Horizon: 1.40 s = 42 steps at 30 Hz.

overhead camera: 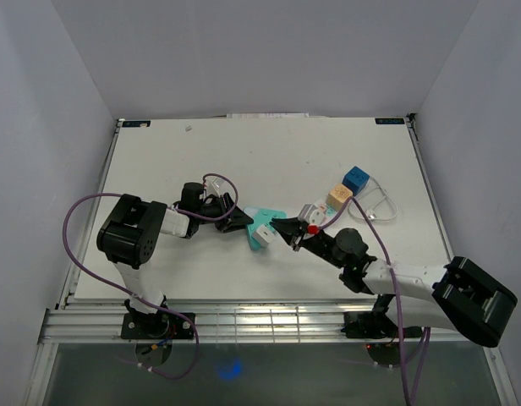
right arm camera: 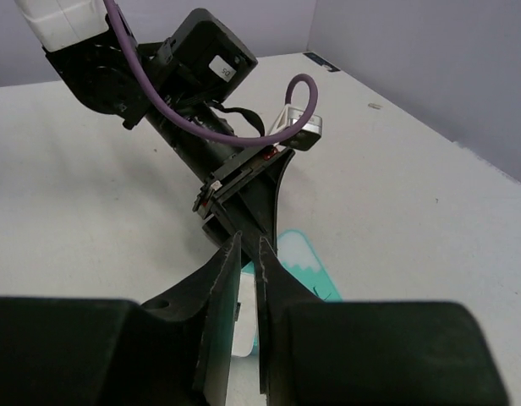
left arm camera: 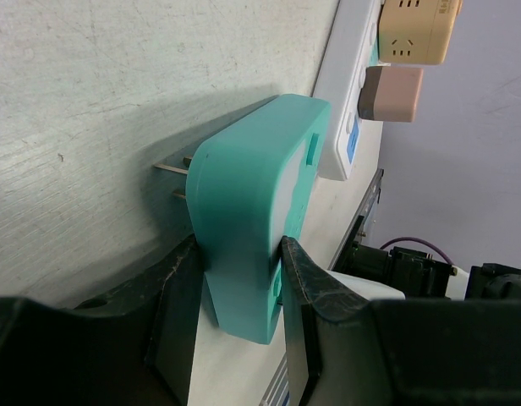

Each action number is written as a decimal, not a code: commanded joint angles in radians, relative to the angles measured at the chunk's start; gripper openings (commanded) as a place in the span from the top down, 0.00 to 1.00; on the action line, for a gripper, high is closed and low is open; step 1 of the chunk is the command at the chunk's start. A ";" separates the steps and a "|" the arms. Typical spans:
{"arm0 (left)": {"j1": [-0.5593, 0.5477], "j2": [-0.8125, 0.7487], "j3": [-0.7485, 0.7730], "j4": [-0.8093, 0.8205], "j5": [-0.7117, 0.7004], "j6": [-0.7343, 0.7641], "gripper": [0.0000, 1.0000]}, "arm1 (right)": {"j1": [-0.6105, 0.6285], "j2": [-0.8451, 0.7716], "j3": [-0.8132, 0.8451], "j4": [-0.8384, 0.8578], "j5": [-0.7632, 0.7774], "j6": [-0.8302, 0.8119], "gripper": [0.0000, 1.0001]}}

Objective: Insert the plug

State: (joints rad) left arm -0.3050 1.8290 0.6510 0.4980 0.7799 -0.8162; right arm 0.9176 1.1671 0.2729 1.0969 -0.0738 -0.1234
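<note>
A teal plug (left arm camera: 260,211) with a white face and two metal prongs (left arm camera: 169,167) is clamped between my left gripper's (left arm camera: 239,292) fingers; it lies low on the table with the prongs pointing away from the strip. In the top view the plug (overhead camera: 262,227) lies mid-table, with the left gripper (overhead camera: 238,222) on its left. The white power strip (left arm camera: 349,93) lies beyond, carrying a beige adapter (left arm camera: 417,30) and a pink one (left arm camera: 392,93). My right gripper (overhead camera: 286,227) is shut and empty, its tips (right arm camera: 248,249) well above the plug's (right arm camera: 307,262) right edge and facing the left gripper.
In the top view the power strip (overhead camera: 311,211) runs diagonally with a beige cube (overhead camera: 338,198) and a blue cube (overhead camera: 355,178) on it. A white cable (overhead camera: 379,207) loops to its right. Purple arm cables (overhead camera: 218,182) hang over the left wrist.
</note>
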 commanded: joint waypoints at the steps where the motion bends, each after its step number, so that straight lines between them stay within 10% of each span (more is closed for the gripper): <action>1: -0.013 0.049 -0.030 -0.154 -0.102 0.081 0.64 | -0.002 0.064 0.006 0.024 0.009 -0.007 0.83; 9: -0.013 0.053 -0.028 -0.154 -0.100 0.081 0.64 | -0.002 0.391 0.193 -0.149 -0.021 0.053 0.92; 32: -0.013 0.041 -0.033 -0.154 -0.105 0.078 0.64 | 0.000 0.039 0.065 -0.077 0.006 0.024 0.90; 42: -0.013 0.038 -0.033 -0.154 -0.105 0.081 0.64 | 0.001 0.393 0.213 -0.259 -0.003 0.137 0.92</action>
State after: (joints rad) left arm -0.3042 1.8294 0.6525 0.4961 0.7822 -0.8116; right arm 0.9176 1.5177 0.4675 0.9409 -0.0845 -0.0399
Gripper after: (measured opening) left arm 0.468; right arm 0.078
